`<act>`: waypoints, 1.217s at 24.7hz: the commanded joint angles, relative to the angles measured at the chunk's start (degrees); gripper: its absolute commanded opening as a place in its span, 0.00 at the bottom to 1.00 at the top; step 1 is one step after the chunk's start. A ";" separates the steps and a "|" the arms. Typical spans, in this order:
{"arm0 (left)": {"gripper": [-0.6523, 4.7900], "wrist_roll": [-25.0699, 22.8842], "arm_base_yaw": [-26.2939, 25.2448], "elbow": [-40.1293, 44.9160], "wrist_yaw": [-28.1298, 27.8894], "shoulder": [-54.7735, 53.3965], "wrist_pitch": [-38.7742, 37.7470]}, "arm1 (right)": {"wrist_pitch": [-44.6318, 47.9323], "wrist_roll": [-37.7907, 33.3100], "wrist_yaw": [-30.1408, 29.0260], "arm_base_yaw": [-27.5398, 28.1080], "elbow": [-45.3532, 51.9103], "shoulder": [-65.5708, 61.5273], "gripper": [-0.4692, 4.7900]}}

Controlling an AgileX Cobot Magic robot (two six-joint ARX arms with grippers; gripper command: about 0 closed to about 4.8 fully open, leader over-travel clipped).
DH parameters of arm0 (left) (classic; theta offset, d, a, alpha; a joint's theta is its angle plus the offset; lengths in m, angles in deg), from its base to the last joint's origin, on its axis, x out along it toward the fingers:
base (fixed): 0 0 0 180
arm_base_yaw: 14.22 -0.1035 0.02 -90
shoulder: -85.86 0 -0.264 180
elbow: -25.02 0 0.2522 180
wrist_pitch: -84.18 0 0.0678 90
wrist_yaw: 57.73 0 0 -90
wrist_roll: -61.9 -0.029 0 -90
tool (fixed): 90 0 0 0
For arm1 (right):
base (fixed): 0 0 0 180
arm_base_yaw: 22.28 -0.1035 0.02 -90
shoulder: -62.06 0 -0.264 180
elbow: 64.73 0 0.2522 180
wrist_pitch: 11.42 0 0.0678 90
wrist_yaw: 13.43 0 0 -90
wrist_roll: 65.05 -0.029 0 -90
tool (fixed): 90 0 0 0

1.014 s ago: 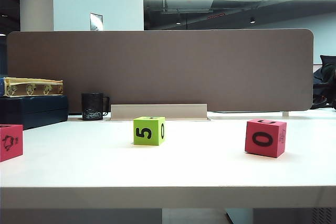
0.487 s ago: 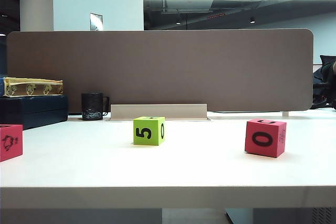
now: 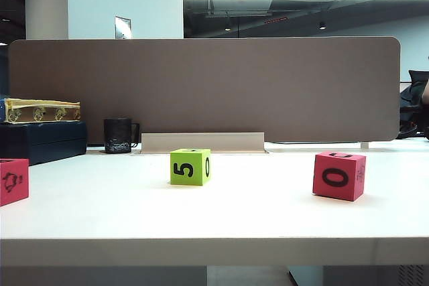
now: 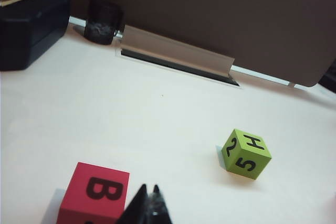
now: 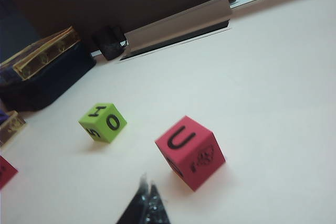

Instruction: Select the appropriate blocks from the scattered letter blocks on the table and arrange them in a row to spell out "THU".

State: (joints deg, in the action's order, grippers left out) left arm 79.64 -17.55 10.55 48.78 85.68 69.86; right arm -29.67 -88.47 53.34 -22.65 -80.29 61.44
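A: Your white table [image 3: 255, 222] ends at a tan-brown divider [image 3: 201, 85], under a dim ceiling with one light strip. A black mug [image 3: 118, 136] stands near the divider.

B: The blocks?

A: Well apart: green block [image 3: 190, 167] in the middle, one red block [image 3: 339, 176] on the right, another red block [image 3: 13, 181] at the left edge.

B: Grippers?

A: Your left gripper [image 4: 149, 209] hangs beside the B-faced red block, jaws closed, empty. Your right gripper [image 5: 147, 205] is closed near the U-faced one.

White table [image 3: 255, 222], green block [image 3: 190, 167], two red blocks [image 3: 339, 176], black mug [image 3: 118, 136]
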 commanded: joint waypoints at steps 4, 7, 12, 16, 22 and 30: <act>0.11 -0.13 0.00 -7.58 0.26 0.00 -3.93 | -0.13 -0.50 2.73 0.00 -10.25 0.46 0.08; 0.11 0.35 0.00 -10.95 0.24 -0.09 -5.25 | -1.81 -0.09 2.73 0.00 -13.97 -0.57 0.08; 0.11 0.24 0.00 -22.88 0.46 -8.52 -16.66 | -13.42 5.86 2.05 -0.04 -29.62 -14.05 0.08; 0.11 -2.23 0.00 -29.24 0.46 -14.43 -21.03 | -19.19 9.09 -1.09 -0.07 -38.51 -22.73 0.08; 0.11 -7.45 0.00 -37.75 1.77 -25.53 -28.15 | -33.77 13.99 -9.01 -2.05 -57.33 -39.60 0.08; 0.11 -10.58 0.02 -38.91 6.88 -38.49 -30.16 | -46.27 18.10 -0.96 -22.18 -71.89 -55.65 0.08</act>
State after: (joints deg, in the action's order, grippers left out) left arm 70.13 -17.55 -28.09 54.55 48.26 39.30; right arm -75.72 -70.84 50.09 -41.99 -151.33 6.80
